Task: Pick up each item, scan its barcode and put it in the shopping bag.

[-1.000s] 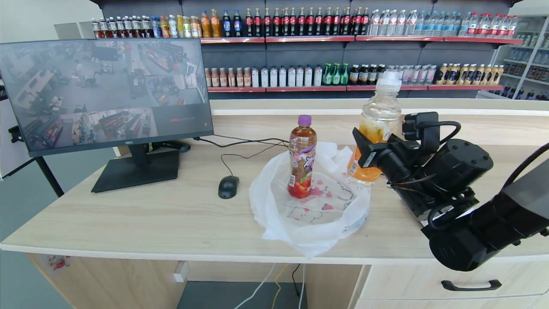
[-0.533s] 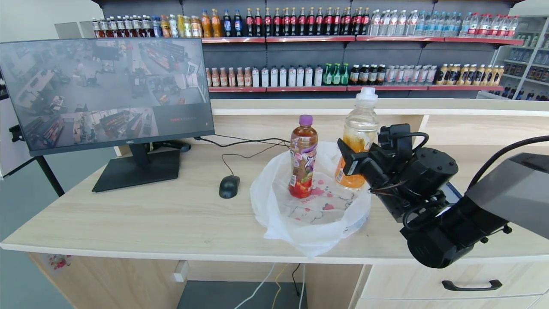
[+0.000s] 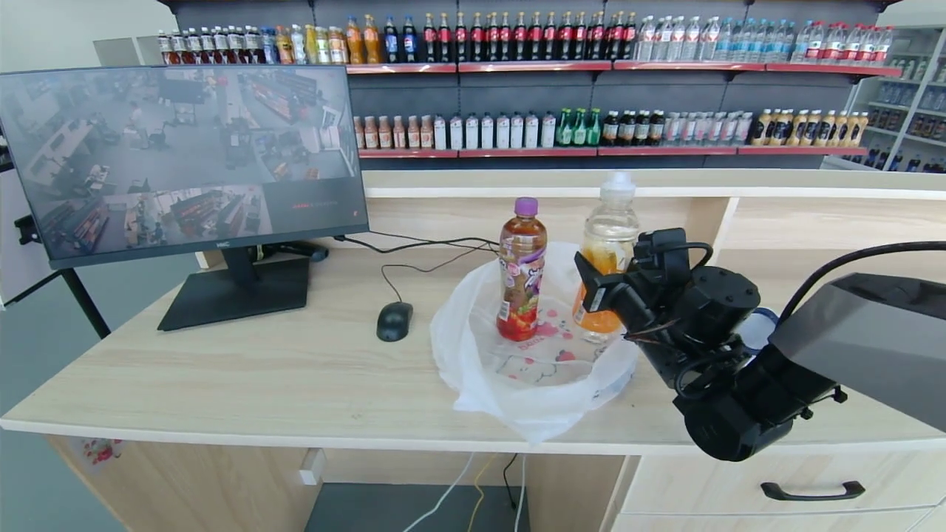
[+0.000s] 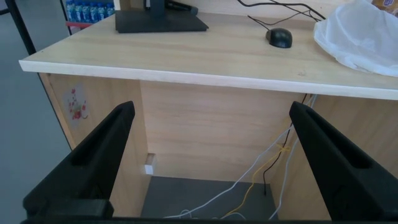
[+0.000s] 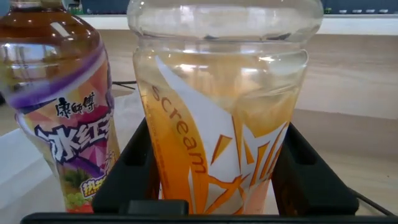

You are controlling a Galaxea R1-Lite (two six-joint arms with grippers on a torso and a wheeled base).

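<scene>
- Right claw [image 3: 600, 290] clasps the clear, orange-labelled plastic bottle [image 3: 609, 235] upright — cap up — at the white shopping bag [image 3: 480, 355].
- Left wrist view: left claw [image 4: 211, 109] gapes below the wooden counter [image 4: 186, 59].

I see orange-brown Latin lettering slanting up the label of the orange-label bottle [image 5: 217, 143], on the right. Just left of it, the purple-capped bottle [image 5: 62, 124] carries large white Chinese characters, with smaller yellow ones below. The monitor [image 3: 181, 159], far left, has a small white logo on its lower bezel and a red line of text on screen, both too small for me to read. The shopping bag [image 3: 473, 384] bears pink marks and line drawings, with no words I can make out.
</scene>
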